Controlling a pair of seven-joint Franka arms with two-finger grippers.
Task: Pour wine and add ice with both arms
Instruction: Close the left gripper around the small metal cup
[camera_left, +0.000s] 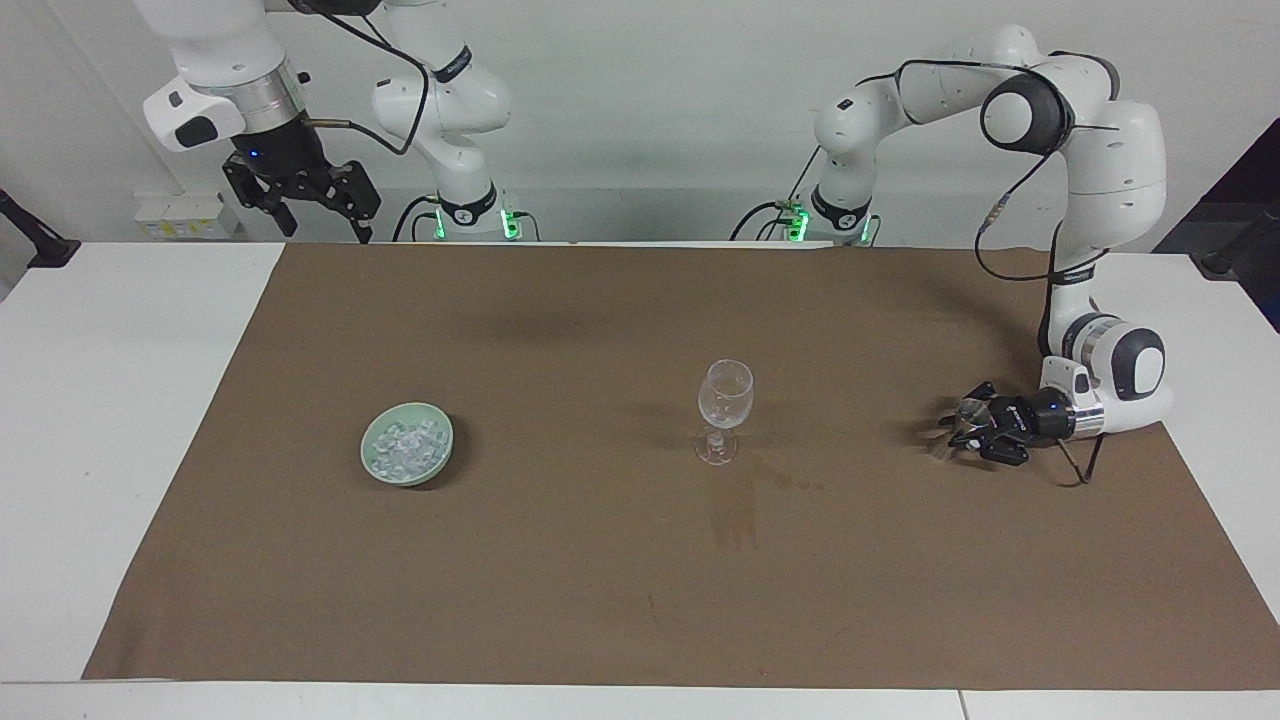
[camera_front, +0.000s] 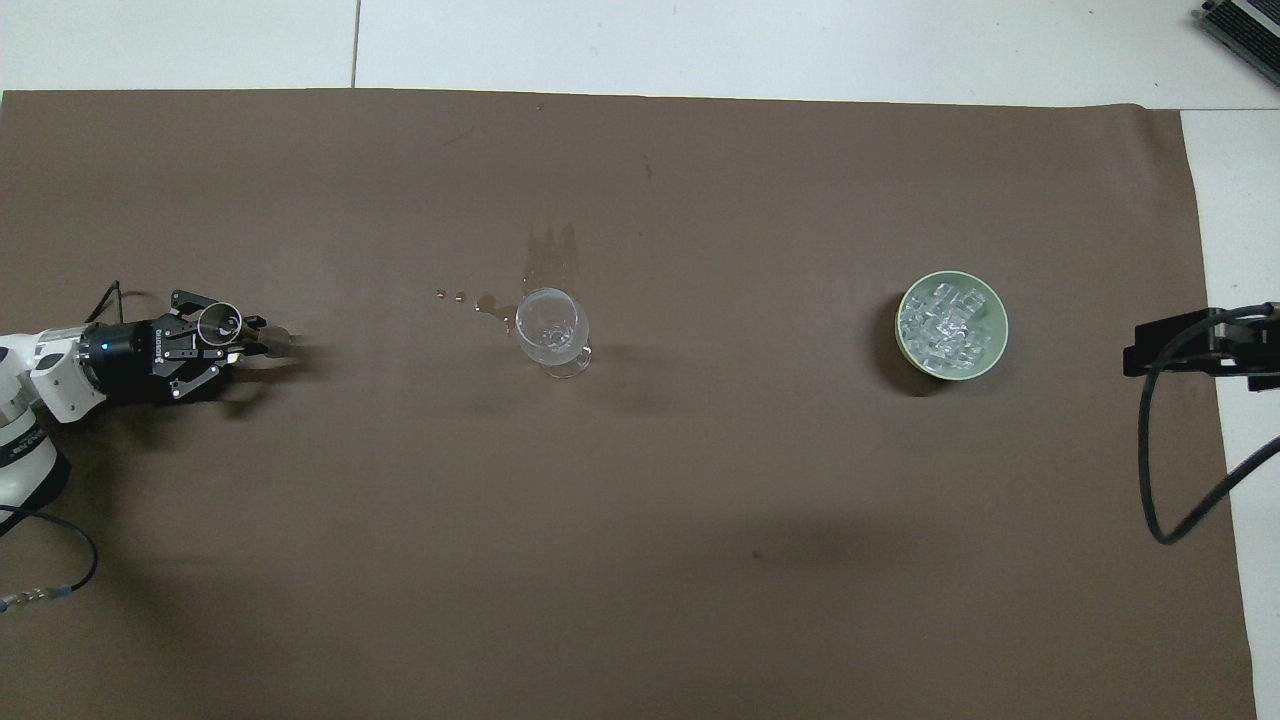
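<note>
An empty-looking stemmed wine glass (camera_left: 725, 398) (camera_front: 549, 326) stands upright mid-table. The ice (camera_left: 404, 446) (camera_front: 944, 326) fills a pale green bowl (camera_left: 441, 457) (camera_front: 1001, 335) toward the right arm's end. At the left arm's end, my left gripper (camera_left: 957, 428) (camera_front: 252, 344) lies low and level, its fingers drawn in around a small clear glass (camera_left: 967, 410) (camera_front: 218, 321) standing on the mat. I cannot tell whether that glass holds wine. My right gripper (camera_left: 322, 228) waits open and empty, high over the mat's edge near its own base.
A brown mat (camera_left: 560, 590) (camera_front: 640, 560) covers most of the white table (camera_left: 110, 420). A wet stain (camera_left: 735, 512) (camera_front: 551, 252) and a few drops (camera_front: 449, 295) mark the mat beside the wine glass. A loose black cable (camera_front: 1165, 470) hangs at the right arm's end.
</note>
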